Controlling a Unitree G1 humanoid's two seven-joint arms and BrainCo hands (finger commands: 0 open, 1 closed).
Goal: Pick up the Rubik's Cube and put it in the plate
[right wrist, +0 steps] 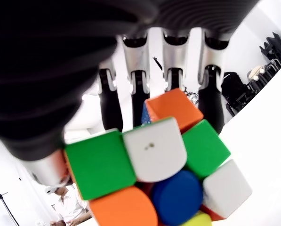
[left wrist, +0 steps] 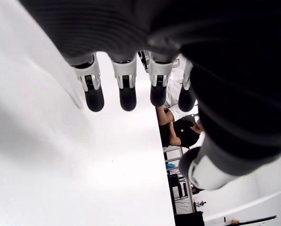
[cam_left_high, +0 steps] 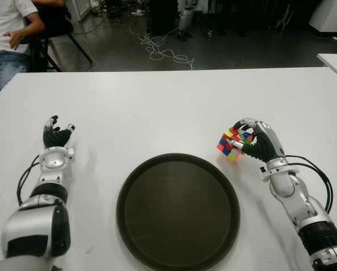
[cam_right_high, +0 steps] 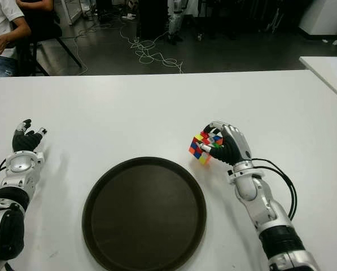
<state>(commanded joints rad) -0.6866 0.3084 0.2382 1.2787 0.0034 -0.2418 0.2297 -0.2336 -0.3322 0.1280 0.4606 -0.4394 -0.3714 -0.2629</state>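
My right hand (cam_left_high: pixel 248 141) is curled around the Rubik's Cube (cam_left_high: pixel 231 144), holding it tilted just above the white table, off the right rim of the plate. Close up, the cube (right wrist: pixel 154 174) fills the right wrist view, with fingers (right wrist: pixel 139 99) wrapped over its far side. The round dark brown plate (cam_left_high: pixel 157 186) lies on the table in front of me, with nothing in it. My left hand (cam_left_high: pixel 56 134) shows at the far left of the table, fingers relaxed and holding nothing, as the left wrist view confirms.
The white table (cam_left_high: pixel 157 107) stretches far back. A person (cam_left_high: pixel 7 34) sits on a chair beyond its far left corner. Cables (cam_left_high: pixel 162 51) lie on the dark floor behind. Another white table corner (cam_left_high: pixel 335 62) shows at the right.
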